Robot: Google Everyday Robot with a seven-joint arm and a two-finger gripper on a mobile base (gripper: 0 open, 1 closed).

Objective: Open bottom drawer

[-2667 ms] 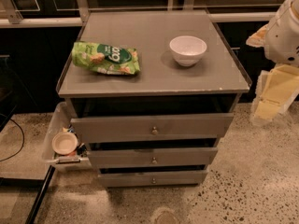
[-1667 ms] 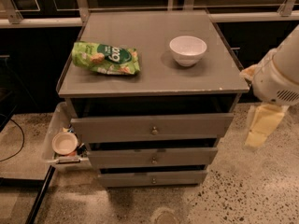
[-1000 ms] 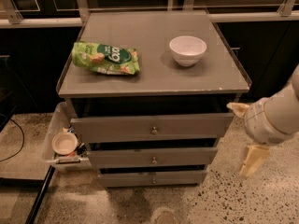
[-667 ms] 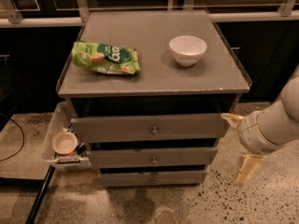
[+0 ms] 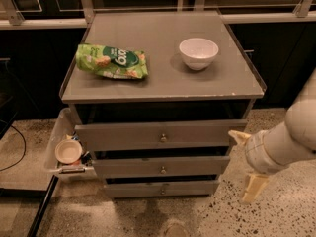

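Observation:
The bottom drawer [image 5: 148, 188] is the lowest and narrowest of three grey fronts on the cabinet, with a small round metal knob [image 5: 162, 190] at its centre. It looks pushed in. My gripper [image 5: 244, 163] hangs at the right of the cabinet, level with the middle and bottom drawers and apart from them. Its cream fingers [image 5: 253, 187] are spread apart and hold nothing. The white arm runs off the right edge.
A green chip bag [image 5: 111, 61] and a white bowl [image 5: 198, 53] lie on the cabinet top [image 5: 163, 85]. A clear side bin [image 5: 59, 137] with a small white cup [image 5: 68, 151] hangs at the left. A cable lies on the speckled floor at the left.
My arm has come down from beside the cabinet top to the level of the lower drawers and moved slightly left towards the cabinet. The drawers, bag and bowl have not moved.

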